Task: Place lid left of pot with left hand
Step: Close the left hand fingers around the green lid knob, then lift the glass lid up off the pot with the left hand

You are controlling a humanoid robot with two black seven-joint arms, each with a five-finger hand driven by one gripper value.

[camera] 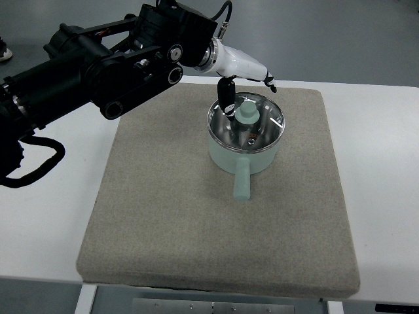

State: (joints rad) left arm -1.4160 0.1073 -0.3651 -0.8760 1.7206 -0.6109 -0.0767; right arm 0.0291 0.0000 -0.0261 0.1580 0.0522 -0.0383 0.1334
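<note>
A mint-green pot (226, 156) stands on the far middle of a beige mat (163, 216), its handle (242, 183) pointing toward the near edge. A glass lid (265, 127) with a mint knob (247, 112) sits on the pot. My left hand (245, 88) reaches in from the upper left and hovers over the far rim of the lid. Its fingers are spread; one black finger (226, 95) hangs down just left of the knob, another (270, 83) points right. It holds nothing. The right arm is not in view.
The mat lies on a white table (380, 163). Bare mat (157, 163) stretches left of the pot. The left arm's black links (111, 72) and a cable (39, 167) cover the table's far-left corner.
</note>
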